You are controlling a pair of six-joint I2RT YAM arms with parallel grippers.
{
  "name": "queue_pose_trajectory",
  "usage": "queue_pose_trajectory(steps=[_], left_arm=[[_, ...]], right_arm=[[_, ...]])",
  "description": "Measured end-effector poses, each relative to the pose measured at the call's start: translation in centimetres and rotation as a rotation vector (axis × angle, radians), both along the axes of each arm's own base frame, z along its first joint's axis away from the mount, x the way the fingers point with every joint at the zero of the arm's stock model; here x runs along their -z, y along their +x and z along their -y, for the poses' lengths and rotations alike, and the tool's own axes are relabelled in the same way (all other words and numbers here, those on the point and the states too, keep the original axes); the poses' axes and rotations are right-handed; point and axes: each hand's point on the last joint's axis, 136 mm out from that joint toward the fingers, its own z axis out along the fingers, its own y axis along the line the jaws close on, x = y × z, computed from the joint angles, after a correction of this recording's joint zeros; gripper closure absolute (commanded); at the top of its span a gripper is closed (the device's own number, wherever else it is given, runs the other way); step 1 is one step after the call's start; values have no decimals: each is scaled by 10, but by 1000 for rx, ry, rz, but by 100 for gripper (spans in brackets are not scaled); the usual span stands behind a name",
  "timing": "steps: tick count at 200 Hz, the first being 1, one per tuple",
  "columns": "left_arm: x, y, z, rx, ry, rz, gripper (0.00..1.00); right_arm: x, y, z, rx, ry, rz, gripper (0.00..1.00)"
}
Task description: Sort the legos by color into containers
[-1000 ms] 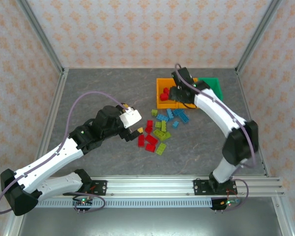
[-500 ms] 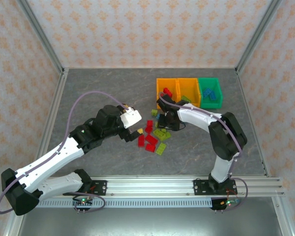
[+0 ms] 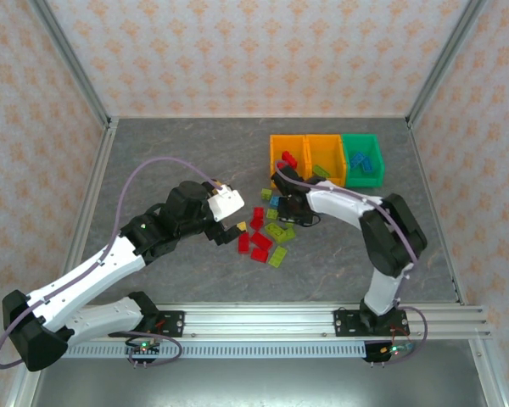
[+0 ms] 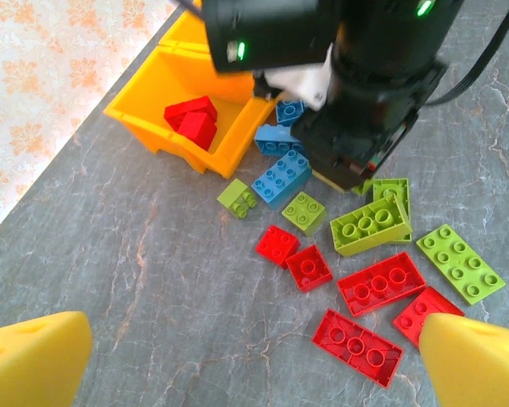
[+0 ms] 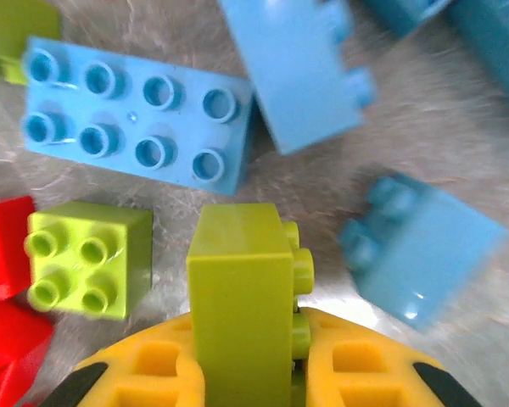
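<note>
Red, lime and blue legos (image 3: 267, 233) lie in a loose pile at mid-table. My right gripper (image 3: 290, 212) is down in the pile's far side, shut on a lime green brick (image 5: 237, 263) held on edge between its yellow fingers (image 5: 365, 360). Blue bricks (image 5: 136, 110) and a small lime brick (image 5: 85, 259) lie just ahead of it. My left gripper (image 4: 254, 373) hovers open over bare table left of the red bricks (image 4: 382, 284), holding nothing. Two orange bins (image 3: 272, 161) (image 3: 326, 138) and a green bin (image 3: 361, 137) stand in a row behind the pile.
The left orange bin (image 4: 153, 80) holds red bricks (image 4: 193, 119); the middle one holds a lime brick (image 3: 320, 170); the green bin holds blue bricks (image 3: 362, 163). The right arm's wrist (image 4: 365, 110) looms over the pile's far side. Metal frame posts edge the table.
The right arm swung from above the bins down into the pile and now grips a lime brick. The left arm has stayed put.
</note>
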Motion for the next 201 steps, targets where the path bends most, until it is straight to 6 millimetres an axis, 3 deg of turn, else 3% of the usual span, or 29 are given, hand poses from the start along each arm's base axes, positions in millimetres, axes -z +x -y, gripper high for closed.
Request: queue_pose_trajectory(steps=[26,39,54,66,86,96,111,123,138,157,177,201], left_arm=[[1,0,0,0,2,-2,0],[1,0,0,0,2,-2,0],[0,0,0,0,1,-1,0],[0,0,0,0,1,0,0],[0,1,0,-4,3,0,0],[0,1,-1,-6,5,1,0],[0,1,-1,-9,9,3,0],[1,2,-2,-9,14,7,0],[1,2,-3,-10,18,10,0],[1,3,-3,-14,20,12,0],[1,3,-3,-16,21,12,0],[1,3,-3,-12,22,7,0]], right_arm=[[-68,16,23,52,-1,215,86],[-101,32,47,110,-8,314,86],[-128,66,84,206,-33,397,86],[-136,99,110,262,-66,419,87],[-129,158,135,308,-108,408,83],[-113,185,140,310,-113,385,81],[-84,209,143,302,-125,329,75],[-64,220,143,293,-134,282,64],[-48,222,141,270,-146,231,54],[-49,213,139,255,-143,201,50],[-68,192,140,249,-126,214,50],[-104,138,147,245,-94,266,52]])
